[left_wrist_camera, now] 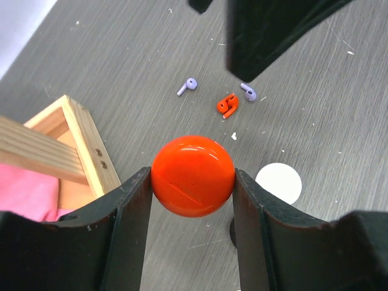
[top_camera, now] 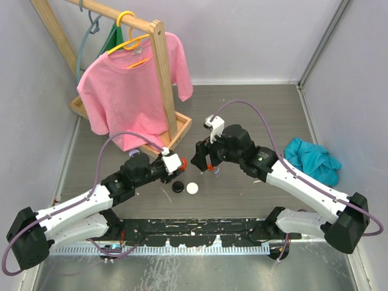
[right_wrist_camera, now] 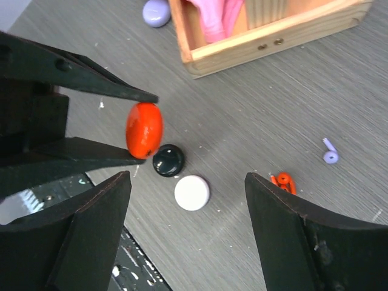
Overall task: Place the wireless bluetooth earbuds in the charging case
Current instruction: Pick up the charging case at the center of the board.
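Grey wood-grain table. Near centre: black round case just beside white round case. Further out: pair of orange earbuds lying together, between two purple earbuds, one on each side. Purple case next to wooden rack base. Teal cloth bunched at right edge, well apart.
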### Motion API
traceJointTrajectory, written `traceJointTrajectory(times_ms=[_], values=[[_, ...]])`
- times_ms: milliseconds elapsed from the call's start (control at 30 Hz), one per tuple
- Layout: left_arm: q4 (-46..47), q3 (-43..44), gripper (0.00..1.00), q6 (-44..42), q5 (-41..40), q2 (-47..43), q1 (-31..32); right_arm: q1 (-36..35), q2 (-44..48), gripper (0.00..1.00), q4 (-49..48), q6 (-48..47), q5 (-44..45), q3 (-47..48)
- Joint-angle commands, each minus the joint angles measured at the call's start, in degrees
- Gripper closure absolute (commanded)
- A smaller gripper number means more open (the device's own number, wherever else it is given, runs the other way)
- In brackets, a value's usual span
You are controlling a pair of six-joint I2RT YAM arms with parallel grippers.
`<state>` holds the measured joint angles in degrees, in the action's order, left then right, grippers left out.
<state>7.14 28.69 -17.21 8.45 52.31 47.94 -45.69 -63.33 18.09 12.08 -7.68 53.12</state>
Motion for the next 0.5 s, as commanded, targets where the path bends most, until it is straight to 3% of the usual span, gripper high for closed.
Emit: traceJointTrajectory(times_ms=[0, 467], values=[[4.9, -0.4, 0.68, -11.2, 2.8, -1.3, 1.2, 0.1, -2.0, 0.19, 1.5, 1.0, -6.3, 5.9], [5.2, -0.7, 0.67, -22.9, 5.7, -3.1, 4.5, 0.1, -11.7, 0.33, 8.2, -1.2, -16.0, 14.6]])
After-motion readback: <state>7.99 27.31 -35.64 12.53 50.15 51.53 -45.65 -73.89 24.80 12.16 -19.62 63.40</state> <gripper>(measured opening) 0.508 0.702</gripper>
